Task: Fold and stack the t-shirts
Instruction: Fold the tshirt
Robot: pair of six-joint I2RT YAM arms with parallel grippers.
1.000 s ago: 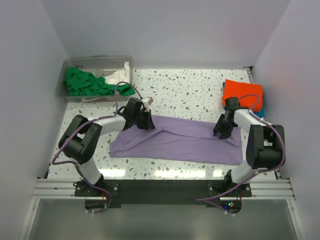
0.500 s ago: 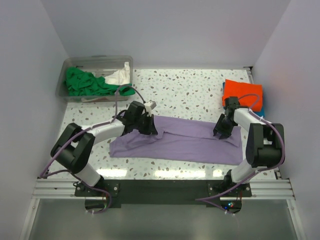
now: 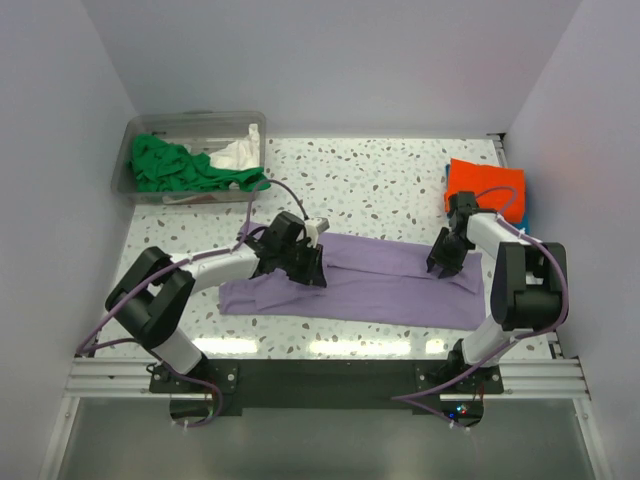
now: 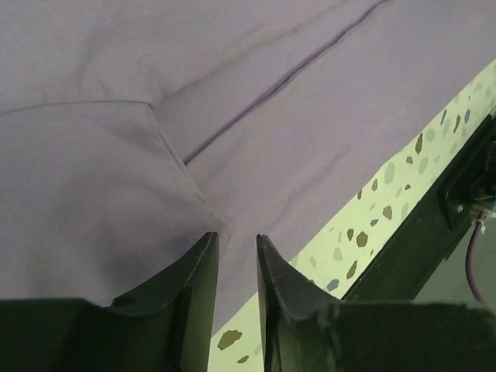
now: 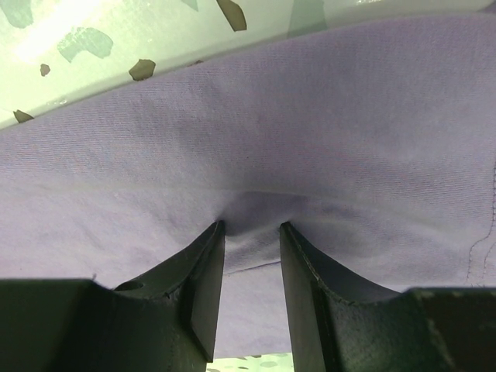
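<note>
A lavender t-shirt (image 3: 385,288) lies spread across the near half of the table, folded into a long band. My left gripper (image 3: 308,268) sits low over its left part. In the left wrist view that gripper (image 4: 236,236) is slightly open, with nothing between the fingers and lavender cloth (image 4: 116,116) just beyond the tips. My right gripper (image 3: 440,262) is at the shirt's right end. In the right wrist view it (image 5: 252,225) stands partly open, its tips pressed into the puckered cloth (image 5: 325,116). An orange t-shirt (image 3: 484,188) lies folded on a blue one (image 3: 526,214) at the right.
A clear plastic tub (image 3: 190,122) at the back left holds a crumpled green t-shirt (image 3: 170,165) and a white one (image 3: 235,152). White walls close in both sides and the back. The black base rail (image 3: 320,378) runs along the near edge.
My left gripper has moved right and nearer over the lavender shirt, drawing its upper left cloth inward, and its jaws have come apart and let go. The right arm has stayed put.
</note>
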